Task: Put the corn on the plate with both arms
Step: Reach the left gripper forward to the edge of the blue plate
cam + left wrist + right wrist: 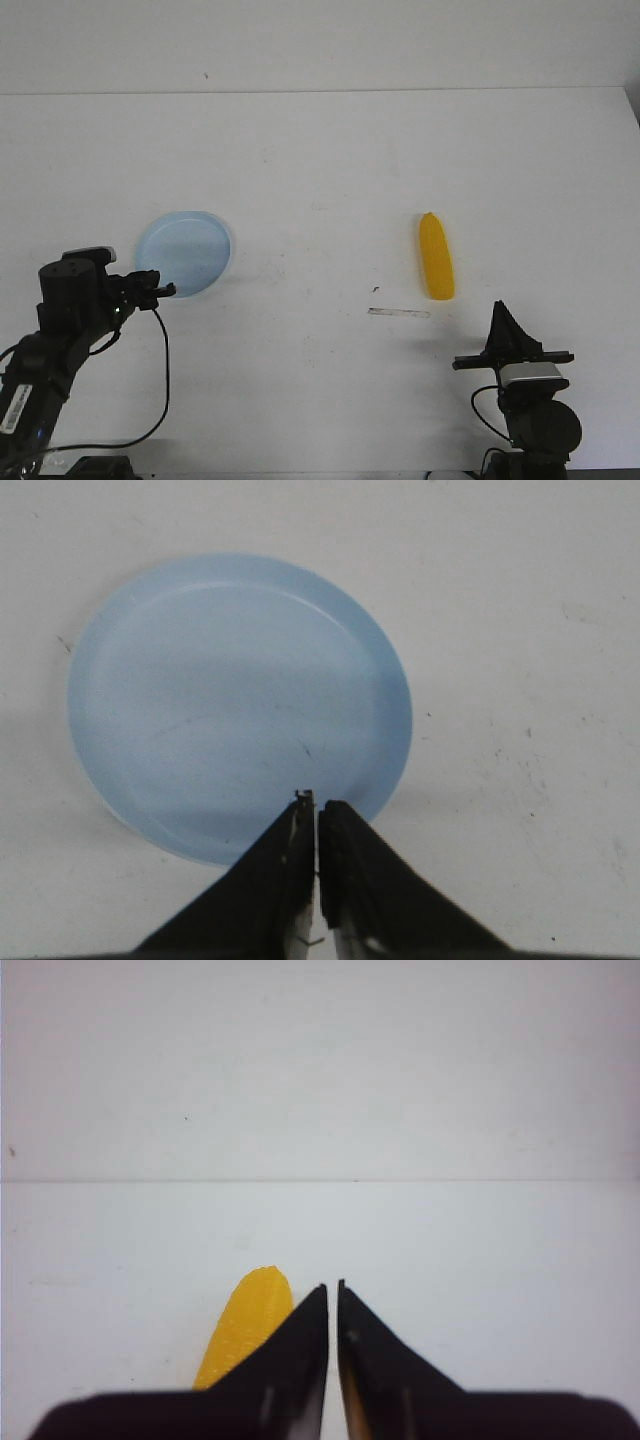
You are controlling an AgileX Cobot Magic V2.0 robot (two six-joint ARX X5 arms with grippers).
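Observation:
The yellow corn (436,256) lies on the white table right of centre, lengthwise front to back, tapered end pointing away. The pale blue plate (185,252) lies at the left. My left gripper (165,290) is shut and empty, its tips just over the plate's near rim (240,852). My right gripper (503,318) is shut and empty, near the front edge, a short way in front of and to the right of the corn. In the right wrist view the corn (245,1325) shows partly behind the left finger (295,1345). The gripper tips meet in each wrist view (317,805) (333,1288).
A thin pale strip (398,313) lies on the table just in front of the corn, with a small dark speck (375,290) beside it. The table's far edge (320,92) meets a white wall. A black cable (160,380) hangs from the left arm.

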